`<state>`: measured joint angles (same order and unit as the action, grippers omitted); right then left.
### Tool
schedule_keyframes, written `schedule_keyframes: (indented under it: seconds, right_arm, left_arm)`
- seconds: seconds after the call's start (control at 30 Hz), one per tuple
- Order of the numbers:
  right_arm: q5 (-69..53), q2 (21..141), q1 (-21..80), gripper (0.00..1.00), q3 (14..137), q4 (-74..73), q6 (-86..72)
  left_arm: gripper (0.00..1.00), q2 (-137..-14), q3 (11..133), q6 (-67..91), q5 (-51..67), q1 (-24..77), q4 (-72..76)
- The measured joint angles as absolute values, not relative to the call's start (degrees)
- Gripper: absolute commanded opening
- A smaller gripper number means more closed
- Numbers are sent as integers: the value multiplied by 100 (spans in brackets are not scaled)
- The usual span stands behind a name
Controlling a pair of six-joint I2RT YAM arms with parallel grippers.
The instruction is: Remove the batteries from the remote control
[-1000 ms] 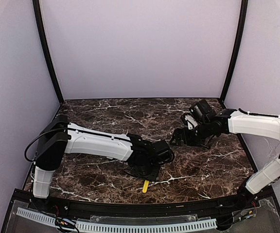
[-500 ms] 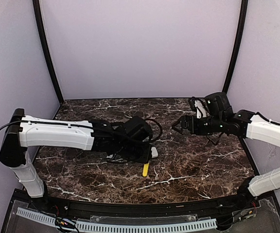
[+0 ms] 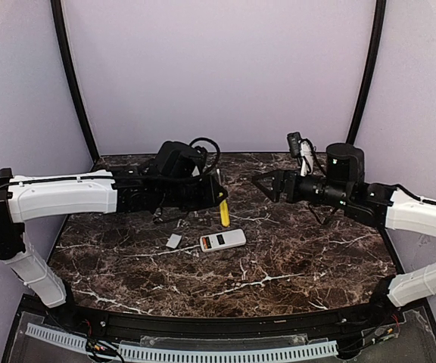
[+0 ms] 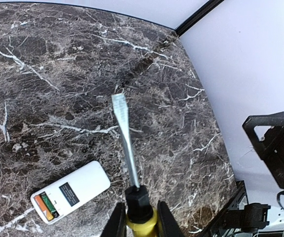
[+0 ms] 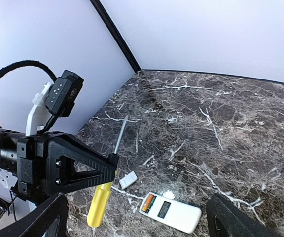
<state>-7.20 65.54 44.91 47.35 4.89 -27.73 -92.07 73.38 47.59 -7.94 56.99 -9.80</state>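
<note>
While the batteries (image 4: 46, 206) sit in its uncovered bay, the remote control (image 3: 222, 240) lies mid-frame in the top view, long axis left-right, bay end leftward. Left gripper (image 3: 216, 197) clamps a raised screwdriver (image 3: 224, 213); right gripper (image 3: 262, 182) gapes empty. Prying step: the blade likely must descend to the cells.

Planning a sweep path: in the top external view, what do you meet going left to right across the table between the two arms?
small white cover piece → remote control → right gripper. The yellow-handled screwdriver is left out: it shares the remote's left-to-right span.
</note>
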Motion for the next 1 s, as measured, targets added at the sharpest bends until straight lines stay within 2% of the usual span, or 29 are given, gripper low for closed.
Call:
schedule_keyframes:
  seconds: [0.53, 1.0]
  right_arm:
    - [110, 7332, 5408, 93, 4689, 2410, -2495]
    - [329, 8068, 5618, 82, 4689, 3400, -2279]
  left_arm:
    - [0, -8696, 6318, 6198, -1188, 5411, 1013]
    - [0, -8538, 5566, 6995, -1387, 5411, 2561]
